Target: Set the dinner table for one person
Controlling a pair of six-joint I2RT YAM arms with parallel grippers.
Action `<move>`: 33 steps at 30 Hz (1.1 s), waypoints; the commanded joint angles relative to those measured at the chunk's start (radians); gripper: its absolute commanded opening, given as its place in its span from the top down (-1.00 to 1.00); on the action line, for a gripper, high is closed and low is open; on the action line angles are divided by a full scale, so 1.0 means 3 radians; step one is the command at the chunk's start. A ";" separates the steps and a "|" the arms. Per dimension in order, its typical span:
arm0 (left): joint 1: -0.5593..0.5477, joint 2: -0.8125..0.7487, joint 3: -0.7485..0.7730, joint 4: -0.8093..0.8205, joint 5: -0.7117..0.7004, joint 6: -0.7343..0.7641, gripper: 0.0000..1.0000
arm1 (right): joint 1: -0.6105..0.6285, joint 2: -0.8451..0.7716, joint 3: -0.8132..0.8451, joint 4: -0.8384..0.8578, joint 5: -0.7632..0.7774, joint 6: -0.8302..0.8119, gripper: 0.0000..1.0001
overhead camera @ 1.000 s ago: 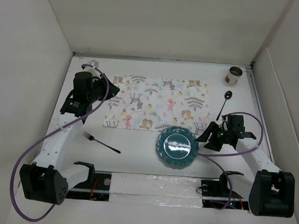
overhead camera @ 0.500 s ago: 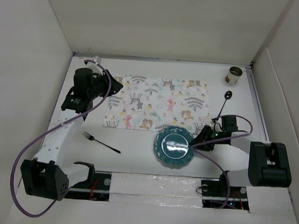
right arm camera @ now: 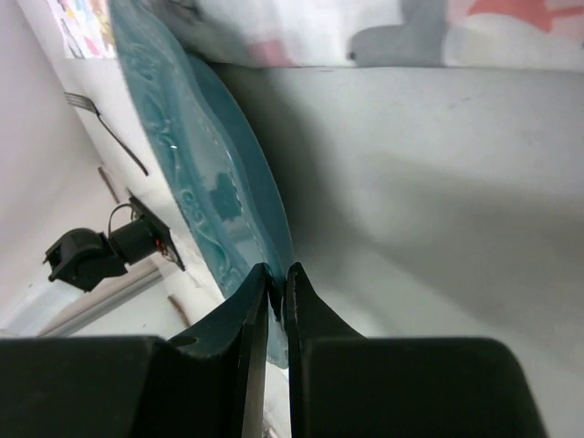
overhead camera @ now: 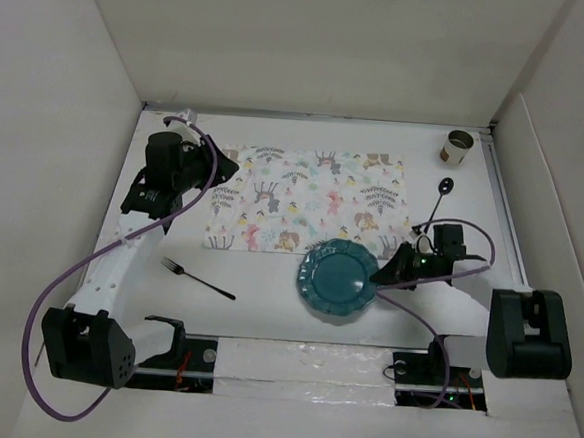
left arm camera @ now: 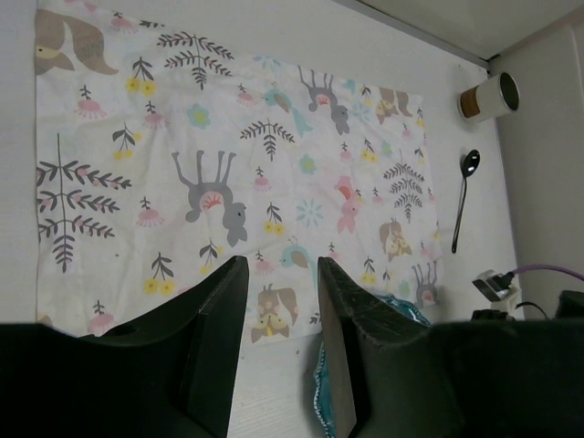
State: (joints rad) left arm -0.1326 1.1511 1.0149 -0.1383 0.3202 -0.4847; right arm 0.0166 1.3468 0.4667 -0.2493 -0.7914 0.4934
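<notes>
A teal plate (overhead camera: 336, 279) rests on the white dinner table (overhead camera: 265, 312), its far rim at the near edge of the printed placemat (overhead camera: 314, 195). My right gripper (overhead camera: 383, 273) is shut on the plate's right rim. In the right wrist view the plate (right arm camera: 196, 173) is tilted, with its rim pinched by that gripper (right arm camera: 276, 274). My left gripper (overhead camera: 220, 174) hovers open and empty over the placemat's left end. The left wrist view has its gripper (left arm camera: 281, 274) above the placemat (left arm camera: 228, 164). A fork (overhead camera: 198, 280) lies near left.
A black spoon (overhead camera: 440, 201) lies right of the placemat, with a small brown cup (overhead camera: 458, 146) in the far right corner. Both also show in the left wrist view, the spoon (left arm camera: 464, 192) and the cup (left arm camera: 488, 96). White walls enclose the table.
The right gripper moved in low and closed on the plate's right rim, and the plate shifted slightly left and tipped. The left gripper's jaws parted a little, and the arm barely moved.
</notes>
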 commanded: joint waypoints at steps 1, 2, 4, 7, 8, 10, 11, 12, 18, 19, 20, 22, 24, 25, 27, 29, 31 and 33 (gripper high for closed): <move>0.0002 -0.0033 0.0140 0.0017 -0.0132 0.0087 0.33 | 0.0041 -0.0484 0.0325 -0.0435 0.0102 -0.0024 1.00; 0.0002 -0.0033 0.0155 -0.0014 -0.0147 0.0117 0.33 | 0.0042 -0.0688 0.0427 -0.0569 0.0097 -0.0014 1.00; 0.0002 -0.0028 0.0191 -0.0075 -0.0203 0.0143 0.33 | 0.0113 -0.0807 0.0768 -0.0895 -0.0025 -0.0044 1.00; 0.0002 -0.0017 0.0232 -0.0107 -0.0275 0.0189 0.32 | 0.0190 -0.0890 0.1102 -0.1005 -0.0225 0.0068 1.00; 0.0002 0.0008 0.0242 -0.0112 -0.0290 0.0194 0.32 | 0.0190 -0.0890 0.1149 -0.0914 -0.0281 0.0169 1.00; 0.0002 0.0059 0.0283 -0.0127 -0.0290 0.0214 0.31 | 0.0297 -0.0798 0.1215 -0.0451 -0.0455 0.0563 1.00; 0.0002 0.0105 0.0298 -0.0142 -0.0280 0.0225 0.31 | 0.0333 -0.0742 0.1271 -0.0235 -0.0456 0.0721 1.00; 0.0002 0.0126 0.0309 -0.0137 -0.0270 0.0240 0.30 | 0.0369 -0.0589 0.1292 0.0203 -0.0440 0.1006 1.00; 0.0002 0.0228 0.0380 -0.0173 -0.0265 0.0312 0.27 | 0.0614 0.0362 0.2001 0.1197 -0.0149 0.1417 1.00; 0.0002 0.0243 0.0395 -0.0188 -0.0275 0.0322 0.27 | 0.0650 0.0652 0.2221 0.1331 -0.0108 0.1504 1.00; 0.0002 0.0243 0.0396 -0.0188 -0.0275 0.0322 0.27 | 0.0650 0.0791 0.2223 0.1332 -0.0108 0.1505 1.00; 0.0002 0.0248 0.0385 -0.0173 -0.0260 0.0307 0.27 | 0.0686 0.1006 0.2564 0.1399 0.0004 0.1546 1.00; 0.0002 0.0248 0.0375 -0.0143 -0.0234 0.0271 0.27 | 0.0686 0.1318 0.2759 0.1434 0.0015 0.1607 1.00; 0.0002 0.0243 0.0370 -0.0137 -0.0234 0.0256 0.27 | 0.0686 0.1410 0.2912 0.1419 0.0025 0.1627 1.00; 0.0002 0.0238 0.0365 -0.0127 -0.0249 0.0255 0.27 | 0.0722 0.1605 0.2995 0.1419 0.0045 0.1653 1.00; 0.0002 0.0238 0.0350 -0.0137 -0.0265 0.0266 0.27 | 0.0722 0.1697 0.3026 0.1419 0.0066 0.1669 1.00; 0.0002 0.0228 0.0319 -0.0137 -0.0285 0.0271 0.27 | 0.0752 0.1795 0.2990 0.1434 0.0102 0.1684 1.00; 0.0002 0.0228 0.0299 -0.0142 -0.0290 0.0266 0.27 | 0.0793 0.1891 0.2954 0.1450 0.0102 0.1694 1.00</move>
State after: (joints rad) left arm -0.1326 1.2343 1.0817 -0.2028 0.2409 -0.4122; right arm 0.2214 1.9251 1.3018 0.0395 -0.6838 0.9470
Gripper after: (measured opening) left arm 0.364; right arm 0.133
